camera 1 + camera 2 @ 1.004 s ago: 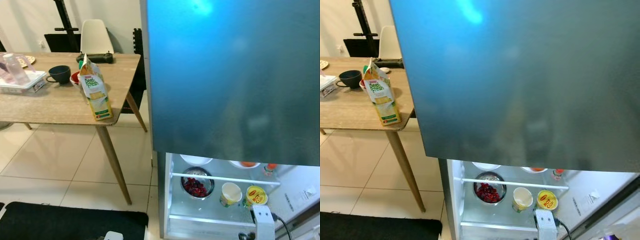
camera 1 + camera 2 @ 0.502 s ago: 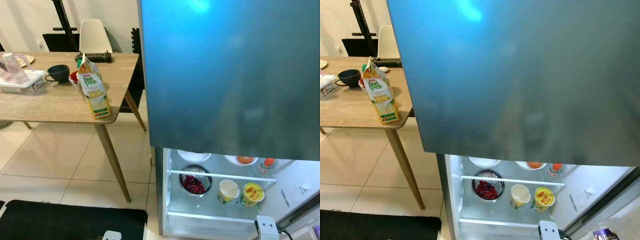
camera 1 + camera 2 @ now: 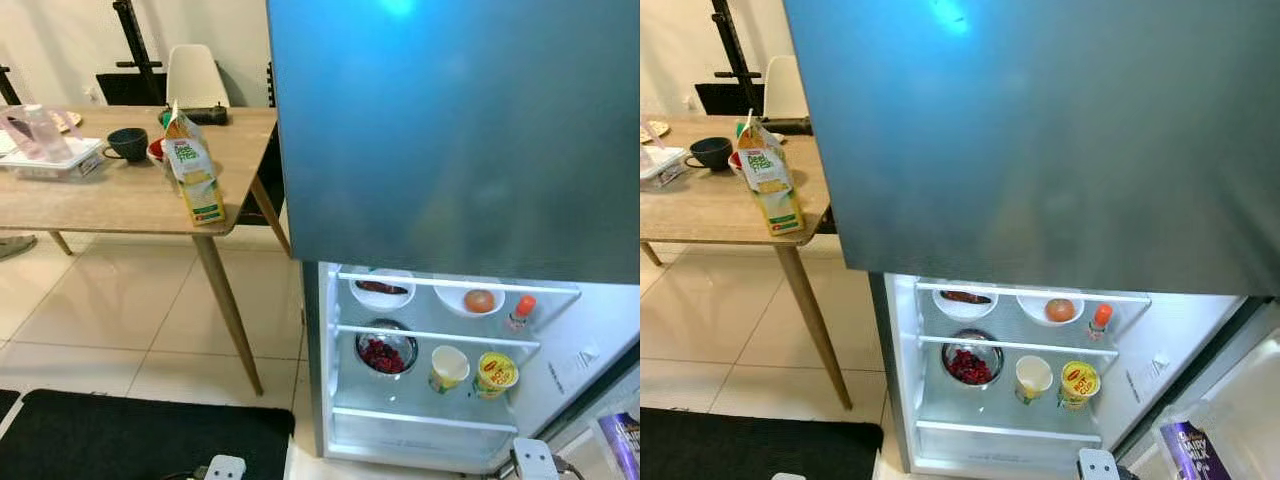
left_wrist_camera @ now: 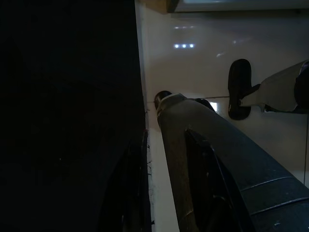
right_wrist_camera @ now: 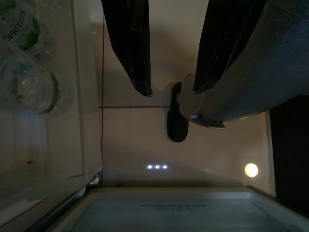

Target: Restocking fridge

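A green-and-yellow juice carton stands upright near the corner of the wooden table. To its right the fridge has its lower compartment lit and open under the big blue-grey upper door. Inside are a bowl of red berries, a paper cup, a yellow tub, a plate, a bowl with a round orange thing and a small orange-capped bottle. My right gripper hangs open over the floor beside the fridge door. In its dark wrist view my left gripper hangs open by my leg.
A black mat lies on the tiled floor at my feet. The table also bears a dark mug and a clear tray; a white chair stands behind. The fridge door holds a purple packet and water bottles.
The camera has shifted, so the fridge's upper shelf with the plate, bowl and small bottle and the door's purple packet have come into view. The objects themselves have not moved.
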`<state>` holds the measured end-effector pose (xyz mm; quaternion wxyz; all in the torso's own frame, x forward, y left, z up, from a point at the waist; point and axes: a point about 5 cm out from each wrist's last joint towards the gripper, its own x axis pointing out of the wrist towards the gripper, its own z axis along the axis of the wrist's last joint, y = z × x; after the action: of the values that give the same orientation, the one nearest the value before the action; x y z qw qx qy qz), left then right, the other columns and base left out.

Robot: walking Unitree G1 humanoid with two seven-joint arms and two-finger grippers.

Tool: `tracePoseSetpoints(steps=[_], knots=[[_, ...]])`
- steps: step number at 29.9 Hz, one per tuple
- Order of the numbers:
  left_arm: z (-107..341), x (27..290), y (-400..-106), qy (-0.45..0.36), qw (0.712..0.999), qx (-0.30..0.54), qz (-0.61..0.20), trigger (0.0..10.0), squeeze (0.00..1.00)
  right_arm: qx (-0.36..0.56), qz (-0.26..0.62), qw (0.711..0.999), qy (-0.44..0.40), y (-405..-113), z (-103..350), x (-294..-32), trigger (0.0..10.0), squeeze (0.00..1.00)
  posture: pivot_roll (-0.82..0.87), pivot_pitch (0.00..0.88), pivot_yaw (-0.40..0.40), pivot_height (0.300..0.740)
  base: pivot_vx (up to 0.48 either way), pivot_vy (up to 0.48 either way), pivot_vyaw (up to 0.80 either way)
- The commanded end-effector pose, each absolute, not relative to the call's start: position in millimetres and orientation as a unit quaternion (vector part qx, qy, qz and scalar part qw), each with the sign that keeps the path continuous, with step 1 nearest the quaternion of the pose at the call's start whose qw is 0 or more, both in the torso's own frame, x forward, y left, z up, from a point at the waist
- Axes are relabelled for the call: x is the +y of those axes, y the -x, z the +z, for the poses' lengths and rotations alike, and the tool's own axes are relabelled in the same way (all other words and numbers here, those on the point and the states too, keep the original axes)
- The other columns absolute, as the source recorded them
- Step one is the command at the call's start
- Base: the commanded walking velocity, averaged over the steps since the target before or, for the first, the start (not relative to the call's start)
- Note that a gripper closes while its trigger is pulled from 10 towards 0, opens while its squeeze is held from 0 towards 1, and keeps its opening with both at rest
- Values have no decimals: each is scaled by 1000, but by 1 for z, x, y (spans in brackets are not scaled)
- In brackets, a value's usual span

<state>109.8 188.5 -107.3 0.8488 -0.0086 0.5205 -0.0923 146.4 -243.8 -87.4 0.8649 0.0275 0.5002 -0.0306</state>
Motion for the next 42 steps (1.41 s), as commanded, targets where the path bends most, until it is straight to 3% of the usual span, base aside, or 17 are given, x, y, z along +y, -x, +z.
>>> tracePoseSetpoints(steps=[1,42], knots=[[-112,186,-96,12,833,545,-94,10000,0,503,-31,863,-29,-145,-88,-244,10000,0,-75,0,-17,740,-296,0,0],[-113,182,-92,14,829,551,-96,10000,0,508,-59,859,-30,-137,-88,-256,10000,0,-83,0,-28,740,-305,0,0]])
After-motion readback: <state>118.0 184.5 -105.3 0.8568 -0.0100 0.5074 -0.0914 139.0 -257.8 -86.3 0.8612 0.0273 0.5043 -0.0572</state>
